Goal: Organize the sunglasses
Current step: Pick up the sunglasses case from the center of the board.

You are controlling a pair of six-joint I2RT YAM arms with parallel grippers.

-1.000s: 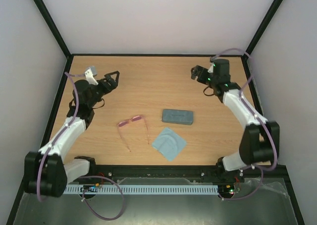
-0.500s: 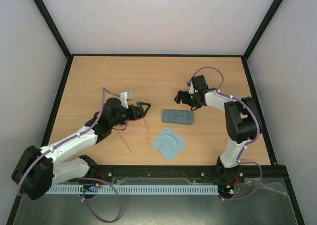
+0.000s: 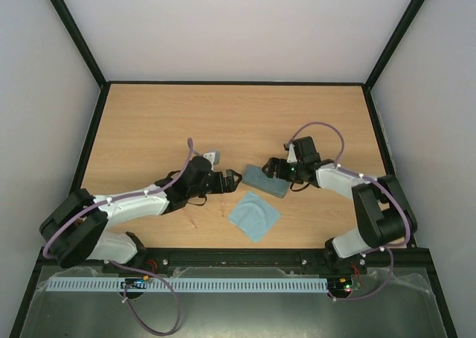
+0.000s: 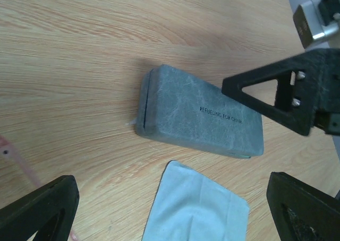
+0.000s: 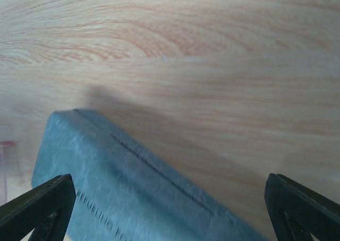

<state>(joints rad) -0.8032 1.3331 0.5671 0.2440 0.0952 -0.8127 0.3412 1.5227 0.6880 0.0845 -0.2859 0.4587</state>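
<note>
Early step: left pincer [image 3: 229, 182], spread, hovers by the sunglasses [image 4: 18, 164]; right pincer [image 3: 274, 173], spread, meets the grey-blue case [image 3: 262, 177], which likely needs opening next.

Wooden table [image 3: 149, 122]: grey-blue case [image 3: 260, 178] mid-table, light blue cloth [image 3: 253, 215] just nearer, pink sunglasses [image 3: 222, 204] left, partly hidden.

A light wooden table [image 3: 149, 122] lies under both pairs of jaws. Plain white walls [image 3: 238, 25], edged by black bars [image 3: 74, 33], rise beyond them.

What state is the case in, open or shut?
Shut. The case lies flat, its seam only a thin dark line along the end.
</note>
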